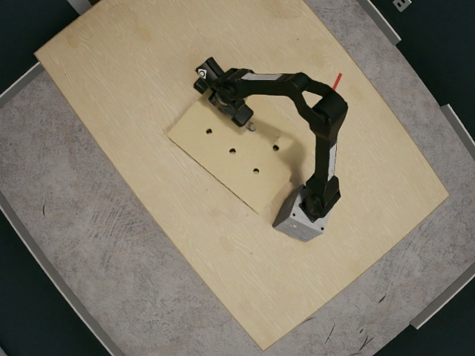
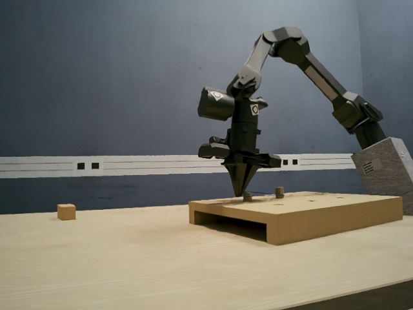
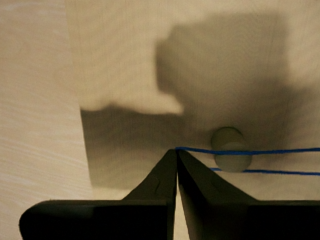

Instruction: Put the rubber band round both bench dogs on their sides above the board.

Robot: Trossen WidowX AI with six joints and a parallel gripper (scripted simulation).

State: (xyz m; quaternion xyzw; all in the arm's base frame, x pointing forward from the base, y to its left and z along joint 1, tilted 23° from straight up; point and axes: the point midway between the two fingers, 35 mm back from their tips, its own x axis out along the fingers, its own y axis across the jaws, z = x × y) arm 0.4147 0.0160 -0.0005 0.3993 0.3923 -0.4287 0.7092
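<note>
The tan board (image 1: pixel 214 165) (image 2: pixel 333 213) (image 3: pixel 125 50) lies flat on the table. Two short bench dogs stand in it: the near one (image 2: pixel 247 196) (image 3: pixel 228 139) and the far one (image 2: pixel 279 192) (image 1: pixel 251 126). My gripper (image 2: pixel 241 194) (image 3: pixel 176 156) points straight down, its tips just beside the near dog and close above the board. It is shut on the thin blue rubber band (image 3: pixel 280 150) (image 2: pixel 263 192). The band runs taut from the fingertips towards the far dog. Its upper strand crosses the near dog's top. In the overhead view the wrist hides the near dog.
Several open holes (image 1: pixel 232 150) dot the board. The robot base (image 1: pixel 299 222) (image 2: pixel 383 176) stands by the board's far corner. A small tan cube (image 2: pixel 66 212) sits on the table far to the left. A red mark (image 1: pixel 336 81) lies behind the arm.
</note>
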